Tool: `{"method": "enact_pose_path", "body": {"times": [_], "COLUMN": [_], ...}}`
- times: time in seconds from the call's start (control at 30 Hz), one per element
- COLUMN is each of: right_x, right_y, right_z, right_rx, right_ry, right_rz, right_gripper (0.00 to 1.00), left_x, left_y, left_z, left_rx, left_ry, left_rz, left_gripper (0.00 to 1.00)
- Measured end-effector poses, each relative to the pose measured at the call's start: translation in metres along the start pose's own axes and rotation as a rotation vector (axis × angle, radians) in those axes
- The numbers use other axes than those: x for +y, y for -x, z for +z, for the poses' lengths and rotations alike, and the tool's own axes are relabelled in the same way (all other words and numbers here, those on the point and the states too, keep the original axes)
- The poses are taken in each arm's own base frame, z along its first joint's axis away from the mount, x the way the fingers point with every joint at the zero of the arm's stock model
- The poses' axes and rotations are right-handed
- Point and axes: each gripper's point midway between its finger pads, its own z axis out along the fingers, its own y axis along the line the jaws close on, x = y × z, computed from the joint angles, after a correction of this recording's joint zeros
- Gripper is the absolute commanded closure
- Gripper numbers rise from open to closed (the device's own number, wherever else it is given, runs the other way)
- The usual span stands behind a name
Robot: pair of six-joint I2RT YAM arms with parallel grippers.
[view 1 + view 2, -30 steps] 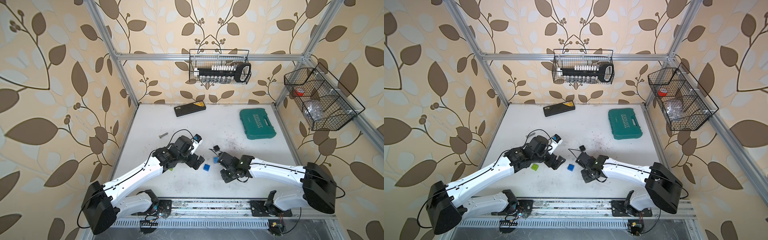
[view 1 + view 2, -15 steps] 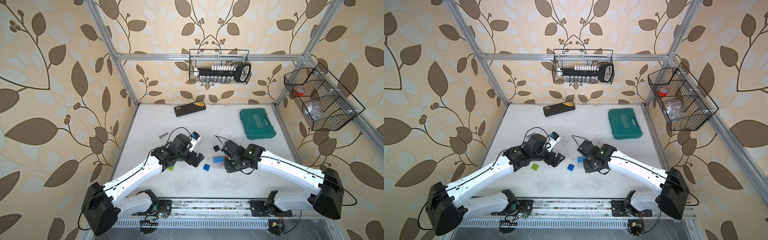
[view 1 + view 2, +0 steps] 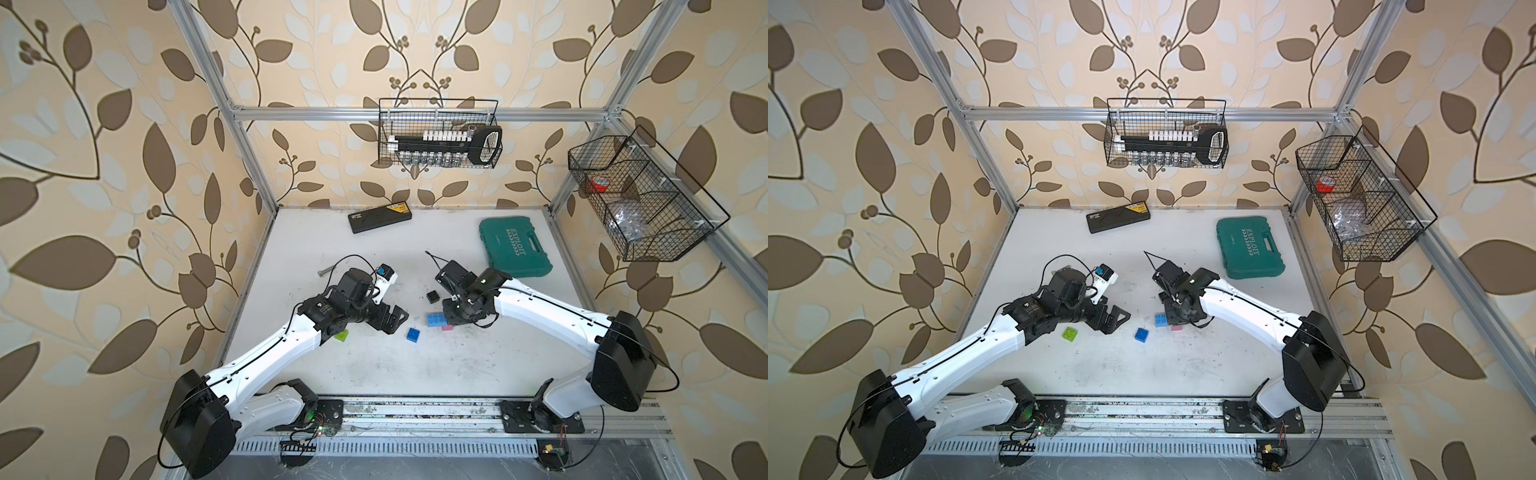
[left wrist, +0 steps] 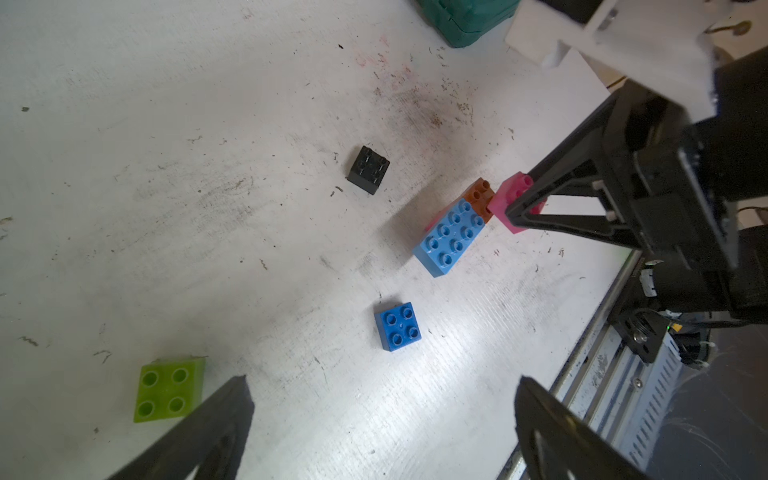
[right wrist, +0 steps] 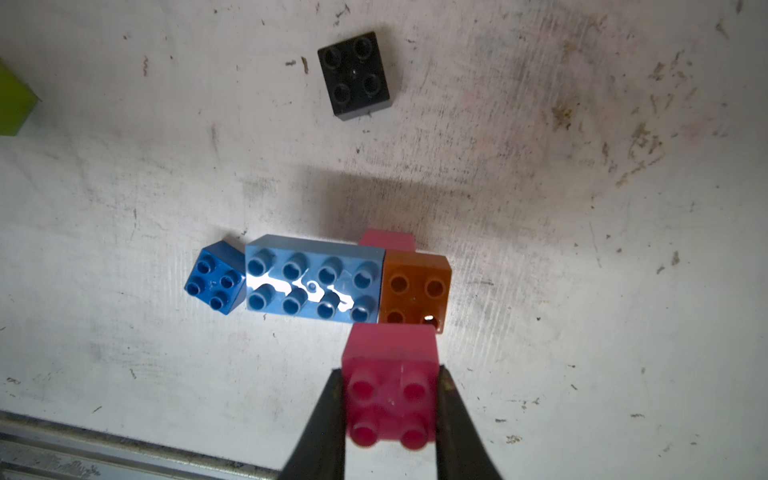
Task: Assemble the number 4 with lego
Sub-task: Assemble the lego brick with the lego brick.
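Hovering just beside the partial 4, the right gripper has its jaws closed narrowly on the sides of a pink brick, studs up. The figure lies mid-table between the two arms: a light blue bar with an orange brick at one end and a second pink showing from behind or beneath the joint; which, I cannot tell.

The main risk, as I judge it, is that nothing braces the figure. The left gripper hangs fully open and empty, well apart from it and near the green brick. A press that comes down off the studs would likely skid the bar across the table or pry orange from blue.

The fingers pinch only part of the pink brick's sides, so it could pivot in the grip under load and seat crooked.

The dark blue brick and black brick lie loose nearby; a sliding figure or a swinging wrist could knock them out of easy reach.
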Motion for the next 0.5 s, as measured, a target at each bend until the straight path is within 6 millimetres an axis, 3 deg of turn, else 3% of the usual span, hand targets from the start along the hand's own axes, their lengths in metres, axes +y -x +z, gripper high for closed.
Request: {"method": "enact_pose_path", "body": {"times": [0.5], "right_x": [0.006], "right_y": [0.008], "right_z": [0.018], "right_rx": [0.020], "right_ry": [0.016], "right_rz": [0.017], "right_gripper": [0.82], "left_x": [-0.004], "left_y": [0.000], "left_z": [0.000], "left_rx": [-0.003], "left_ry": [-0.021], "left_rz": [-0.009], "left_gripper": [0.01]}}
